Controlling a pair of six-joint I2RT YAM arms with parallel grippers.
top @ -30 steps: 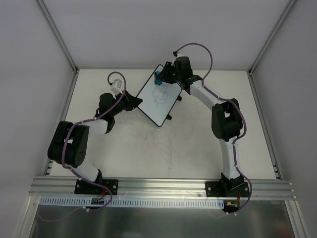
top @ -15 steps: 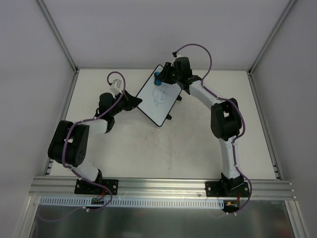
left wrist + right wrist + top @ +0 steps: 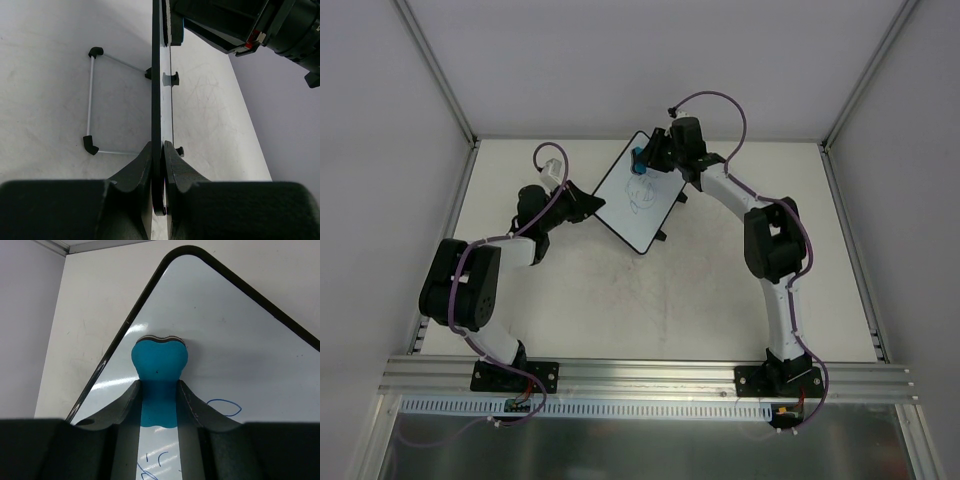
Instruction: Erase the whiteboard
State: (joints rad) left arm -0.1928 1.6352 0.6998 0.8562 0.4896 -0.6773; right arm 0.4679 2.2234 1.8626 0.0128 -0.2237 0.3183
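Observation:
The whiteboard (image 3: 638,222) is held tilted at the back centre of the table, with faint blue scribbles on its face. My left gripper (image 3: 588,205) is shut on its left rim; in the left wrist view the board (image 3: 156,100) runs edge-on between the closed fingers of the left gripper (image 3: 158,147). My right gripper (image 3: 642,158) is shut on the blue bone-shaped eraser (image 3: 639,155). In the right wrist view the eraser (image 3: 159,360) is pressed flat against the board (image 3: 240,340) near its top corner, gripped by the right gripper (image 3: 159,385). Blue marks (image 3: 224,407) remain below it.
A thin wire frame with black corner pieces (image 3: 91,100) shows beside the board's back face. Two black tabs (image 3: 663,237) stick out of the board's right edge. The right arm (image 3: 250,25) hangs close over the board's front. Metal rails (image 3: 440,240) border the table.
The eraser has slid a little over the board's upper part and the blue drawing looks unchanged. The left wrist has barely moved, still gripping the rim.

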